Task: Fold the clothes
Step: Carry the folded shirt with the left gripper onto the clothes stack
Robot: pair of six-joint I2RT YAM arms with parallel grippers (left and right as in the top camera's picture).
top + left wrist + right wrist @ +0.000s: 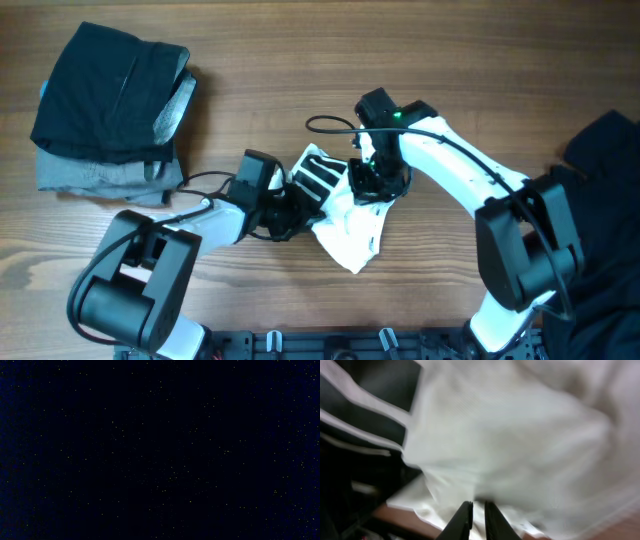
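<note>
1. The wooden bench [300, 60] carried everything.
2. A dark garment [610, 160] lay loose, well to the right of the T-shirt.
3. A folded stack [110, 100] of black and grey clothes sat far up and left of the T-shirt.
4. The white T-shirt [350, 230] with black stripes lay bunched mid-bench, between both arms.
5. The right tool [478, 505] sat on the T-shirt's upper right edge, fingers nearly together, holding nothing.
6. The left tool [290, 212] touched the T-shirt's left edge. Its camera showed only darkness, so I cannot tell its state.
</note>
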